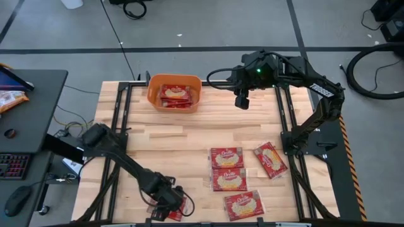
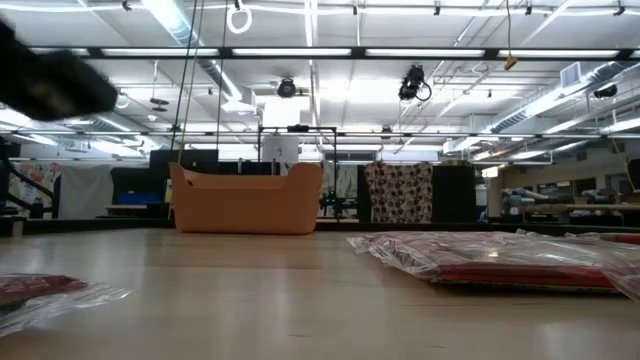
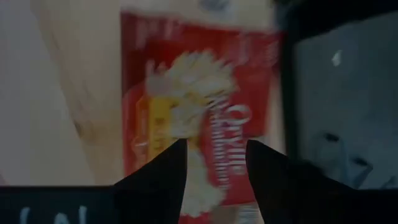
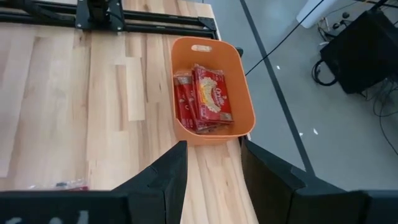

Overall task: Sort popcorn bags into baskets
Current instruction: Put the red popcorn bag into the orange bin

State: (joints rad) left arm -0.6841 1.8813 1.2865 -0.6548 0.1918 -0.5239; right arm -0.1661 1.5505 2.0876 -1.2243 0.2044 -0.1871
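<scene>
Several red popcorn bags are in view. One bag [image 3: 205, 93] lies flat at the table's near edge [image 1: 180, 208], and my left gripper [image 3: 214, 155] hovers open just above it, also seen in the high view [image 1: 167, 203]. More bags [image 1: 228, 180] lie flat on the near right of the table. The orange basket [image 1: 175, 91] stands at the far edge with bags [image 4: 205, 96] stacked inside. My right gripper [image 4: 211, 155] is open and empty, raised to the right of the basket [image 1: 242, 99].
Black frame rails [image 1: 120, 126] run along the table's left and right sides. The middle of the wooden table [image 1: 183, 148] is bare. A desk with a keyboard [image 1: 12, 165] stands off the table's left. In the low view, the basket [image 2: 247, 200] stands far back and bags [image 2: 500, 262] lie near right.
</scene>
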